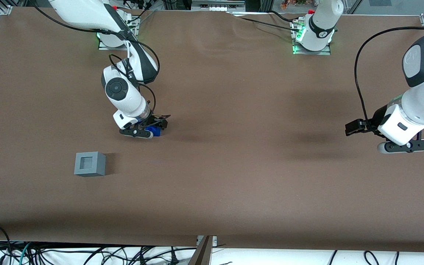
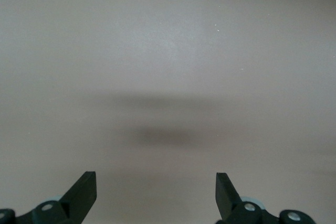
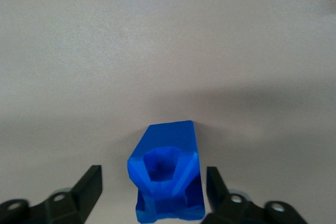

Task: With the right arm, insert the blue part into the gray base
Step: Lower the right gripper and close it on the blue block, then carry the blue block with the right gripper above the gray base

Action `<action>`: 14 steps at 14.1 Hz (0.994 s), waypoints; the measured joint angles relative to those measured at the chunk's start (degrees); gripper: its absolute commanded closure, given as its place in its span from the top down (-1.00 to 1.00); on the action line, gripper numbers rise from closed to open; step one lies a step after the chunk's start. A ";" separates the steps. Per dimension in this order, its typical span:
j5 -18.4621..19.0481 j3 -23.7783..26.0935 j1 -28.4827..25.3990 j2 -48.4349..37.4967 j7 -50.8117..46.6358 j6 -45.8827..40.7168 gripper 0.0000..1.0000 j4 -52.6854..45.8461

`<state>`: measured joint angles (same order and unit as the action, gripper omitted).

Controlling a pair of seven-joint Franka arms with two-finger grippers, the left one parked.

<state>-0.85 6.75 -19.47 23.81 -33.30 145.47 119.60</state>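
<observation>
Toward the lower left of the front frame we noted the gray base [image 1: 89,164], resting flat on the brown table [image 1: 234,184], recessed socket facing up, nothing in it. It sat toward the working arm's end, nearer the front camera than the gripper and well apart from it.

Moving rightward in that frame, the right arm [image 1: 123,92] reached down from the upper left, wrist bent low over the table. Its gripper [image 1: 149,130] hung close to the surface, left of centre. We saw the blue part [image 1: 154,130] as a small bright patch just under the black fingers, farther from the camera than the base.

From the right wrist camera, the blue part [image 3: 167,174] lay on the table between the two fingers [image 3: 86,190], tilted, a hollow faceted face turned toward the lens. We recorded the jaws as spread apart, one finger standing clear of the part with table showing between them, the other close beside it; whether that one touched we could not tell.
</observation>
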 measured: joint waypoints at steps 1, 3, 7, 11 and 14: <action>0.15 -0.01 0.00 0.01 0.00 0.00 0.15 0.00; 0.92 -0.10 0.00 0.06 -0.08 0.00 -0.12 0.04; 1.22 -0.19 0.00 0.04 -0.12 0.01 -0.24 0.02; 2.32 -2.61 0.02 -1.56 3.86 -6.10 -0.24 -3.50; 2.35 -7.13 0.30 -3.49 11.73 -16.07 -0.24 -10.53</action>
<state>1.50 -0.38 -19.17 20.32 -21.57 129.40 109.07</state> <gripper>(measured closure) 0.493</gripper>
